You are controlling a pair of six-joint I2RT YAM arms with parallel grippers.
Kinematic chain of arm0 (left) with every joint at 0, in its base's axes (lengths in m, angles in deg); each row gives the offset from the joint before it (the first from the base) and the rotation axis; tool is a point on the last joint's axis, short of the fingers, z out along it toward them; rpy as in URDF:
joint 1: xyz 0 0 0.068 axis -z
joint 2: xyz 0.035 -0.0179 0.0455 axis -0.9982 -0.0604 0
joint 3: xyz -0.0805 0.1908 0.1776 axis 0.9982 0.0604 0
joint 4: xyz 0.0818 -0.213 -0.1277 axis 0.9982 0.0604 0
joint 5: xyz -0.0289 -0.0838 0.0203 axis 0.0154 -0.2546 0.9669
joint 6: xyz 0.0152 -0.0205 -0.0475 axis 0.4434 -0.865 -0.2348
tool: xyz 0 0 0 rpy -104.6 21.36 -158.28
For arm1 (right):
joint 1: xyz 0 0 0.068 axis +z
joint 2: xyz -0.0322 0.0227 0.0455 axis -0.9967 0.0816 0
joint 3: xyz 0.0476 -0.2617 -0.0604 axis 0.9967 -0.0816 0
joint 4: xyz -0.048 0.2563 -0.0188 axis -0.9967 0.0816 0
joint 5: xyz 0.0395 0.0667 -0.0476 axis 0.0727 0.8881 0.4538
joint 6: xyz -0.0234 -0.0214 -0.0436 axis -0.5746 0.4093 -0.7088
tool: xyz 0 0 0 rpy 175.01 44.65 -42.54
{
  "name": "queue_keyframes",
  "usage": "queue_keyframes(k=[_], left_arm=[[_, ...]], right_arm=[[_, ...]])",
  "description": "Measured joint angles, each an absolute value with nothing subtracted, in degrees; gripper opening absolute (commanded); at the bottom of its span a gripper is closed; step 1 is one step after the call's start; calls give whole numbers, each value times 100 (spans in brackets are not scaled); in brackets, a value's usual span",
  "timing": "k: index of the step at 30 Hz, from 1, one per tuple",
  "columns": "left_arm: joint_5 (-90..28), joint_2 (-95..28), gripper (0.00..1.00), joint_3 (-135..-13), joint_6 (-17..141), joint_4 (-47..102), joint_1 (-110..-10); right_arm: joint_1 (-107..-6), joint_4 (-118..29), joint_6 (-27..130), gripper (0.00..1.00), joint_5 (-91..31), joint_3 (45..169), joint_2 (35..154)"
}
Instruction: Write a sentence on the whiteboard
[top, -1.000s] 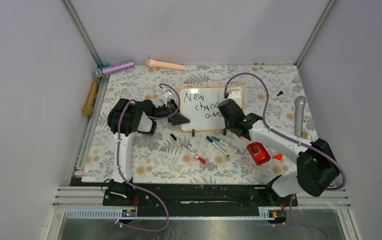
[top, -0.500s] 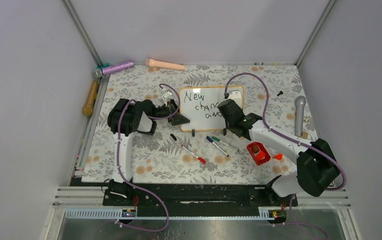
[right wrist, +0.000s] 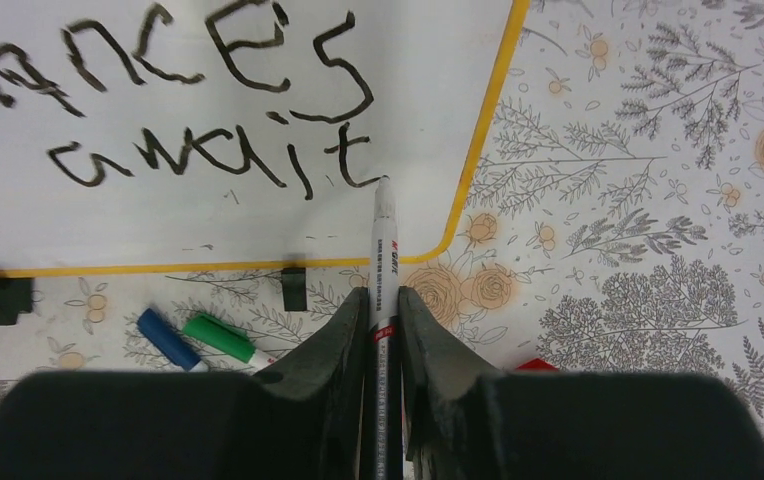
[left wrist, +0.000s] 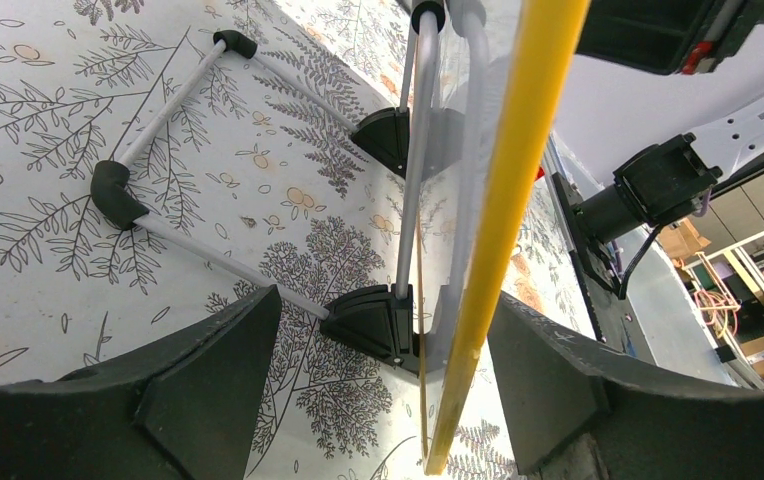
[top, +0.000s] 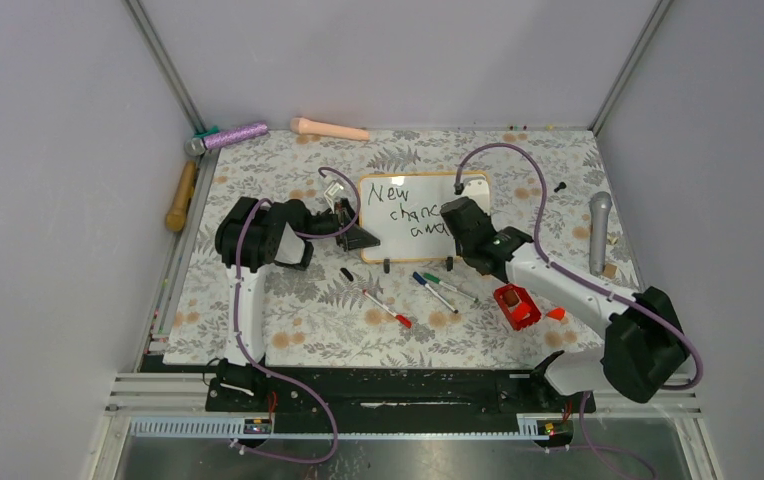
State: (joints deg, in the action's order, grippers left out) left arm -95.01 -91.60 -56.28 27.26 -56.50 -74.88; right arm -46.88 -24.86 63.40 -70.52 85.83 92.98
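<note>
As you look down from the overhead camera, the whiteboard [top: 408, 215] stands toward the back middle of the floral-print table [top: 288, 300], between your two arms. Your left gripper [top: 360, 238] sits at the board's left edge. Your right gripper [top: 455, 215] covers the board's right part and hides the line ends of the sentence [top: 398, 208], black handwriting in three short lines. Loose markers [top: 436, 288] lie on the table in front of the board.

In the left wrist view, your left jaws are spread wide, with one matte black finger [left wrist: 208, 370] on each side of the board's edge. That edge shows end-on as a thin yellowish strip and is not pinched. A thin white wire stand [left wrist: 188, 170] with black joints props the board.

In the right wrist view, your right jaws are nearly closed, clamped on a slim white marker [right wrist: 383, 250]. Its dark tip touches the glossy white surface just right of the last letter of "await", and "ances" reads above. A rounded frame corner, a small black foot [right wrist: 295, 288], and a blue cap [right wrist: 163, 338] beside a green cap [right wrist: 218, 337] show below.
</note>
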Motion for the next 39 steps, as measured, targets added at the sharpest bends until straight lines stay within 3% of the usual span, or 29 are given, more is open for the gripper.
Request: queue_keyframes(k=[9, 15, 23, 25, 29, 30, 34, 39], left_arm=[[-9549, -9173, 78, -5720, 2617, -5594, -7492], [-9588, -9081, 79, -5674, 2621, -5469, -7492], [-9488, -7881, 80, -4846, 2665, -5292, -7632], [-9407, -7494, 76, -4520, 2708, -5296, -7720], [-9178, -6869, 43, -3895, 2726, -5266, -8012], [-9051, -6694, 40, -3692, 2743, -5233, -8141], [-8600, -5803, 43, -2918, 2711, -5128, -8703], [-8461, -5483, 45, -2864, 2175, -5255, -9335]], right_arm=[[-4695, -2683, 6325, 0, -6763, 8236, 7875], [-4697, -2731, 6314, 0, -6750, 8089, 7663], [-4701, -2755, 6316, 0, -6562, 8013, 7425], [-4701, -2761, 6316, 0, -6505, 8011, 7333], [-4704, -2770, 6316, 0, -6459, 8008, 7143], [-4704, -2770, 6316, 0, -6455, 8006, 7099], [-4704, -2775, 6321, 0, -6400, 7967, 6981], [-4708, -2796, 6340, 0, -6304, 7923, 6964]])
